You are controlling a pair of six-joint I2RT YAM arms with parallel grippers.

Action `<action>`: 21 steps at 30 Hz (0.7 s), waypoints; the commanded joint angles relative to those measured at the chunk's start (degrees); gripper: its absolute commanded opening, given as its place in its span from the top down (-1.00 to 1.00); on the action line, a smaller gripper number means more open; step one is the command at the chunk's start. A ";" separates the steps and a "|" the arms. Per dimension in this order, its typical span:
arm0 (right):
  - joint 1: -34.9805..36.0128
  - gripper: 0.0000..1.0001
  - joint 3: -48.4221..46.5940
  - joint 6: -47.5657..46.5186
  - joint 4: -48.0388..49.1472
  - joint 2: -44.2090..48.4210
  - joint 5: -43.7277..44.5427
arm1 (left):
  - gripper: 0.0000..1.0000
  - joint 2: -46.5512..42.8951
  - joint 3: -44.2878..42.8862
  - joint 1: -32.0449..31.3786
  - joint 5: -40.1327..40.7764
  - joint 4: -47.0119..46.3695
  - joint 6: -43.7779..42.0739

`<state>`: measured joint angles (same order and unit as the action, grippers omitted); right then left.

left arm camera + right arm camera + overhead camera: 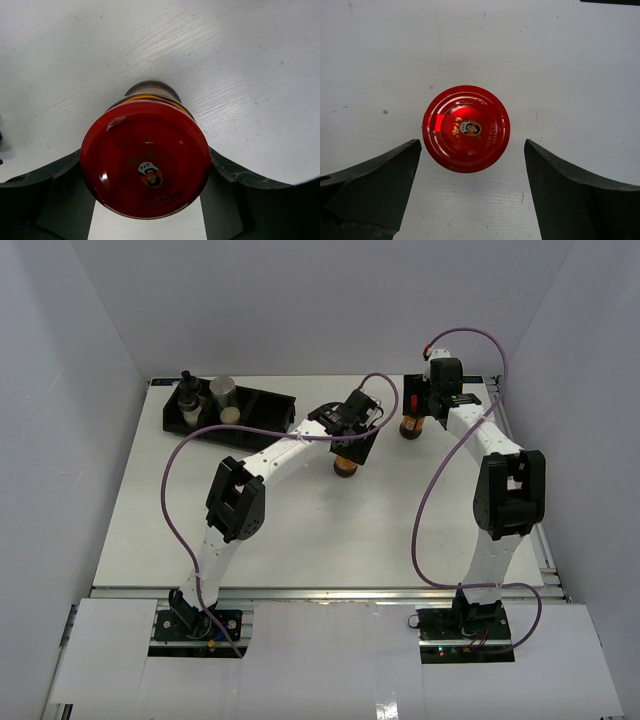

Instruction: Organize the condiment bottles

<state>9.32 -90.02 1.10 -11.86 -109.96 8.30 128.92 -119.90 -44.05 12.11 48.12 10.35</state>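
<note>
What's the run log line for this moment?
left gripper: jaws shut on red-lid jar | right gripper: jaws open either side of second red-lid jar, no contact | shaker, silver-lid jar: in tray

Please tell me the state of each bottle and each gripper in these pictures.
Left red-lidded dark-brown jar: upright, gripped.
Left gripper: shut on it.
Right red-lidded dark-brown jar: upright, free.
Right gripper: open around it.
Clear shaker with black top: upright in black tray.
Clear jar with silver lid: upright in same tray.
</note>
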 commanded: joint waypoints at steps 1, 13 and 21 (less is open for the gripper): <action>-0.36 -0.80 -2.09 0.04 1.92 -1.13 1.46 | 1.00 -8.16 -2.27 0.02 5.30 -1.37 -0.24; -0.36 -0.80 -4.98 0.22 2.32 -5.65 0.30 | 1.00 -12.46 -8.70 6.18 8.53 2.61 -1.65; -0.36 -0.90 -6.80 -0.04 1.67 -9.08 -2.02 | 1.00 -17.60 -10.00 16.39 5.95 2.07 -1.39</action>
<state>9.32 -93.36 1.15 -11.37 -117.80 8.05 121.51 -125.72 -33.45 17.02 53.52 9.28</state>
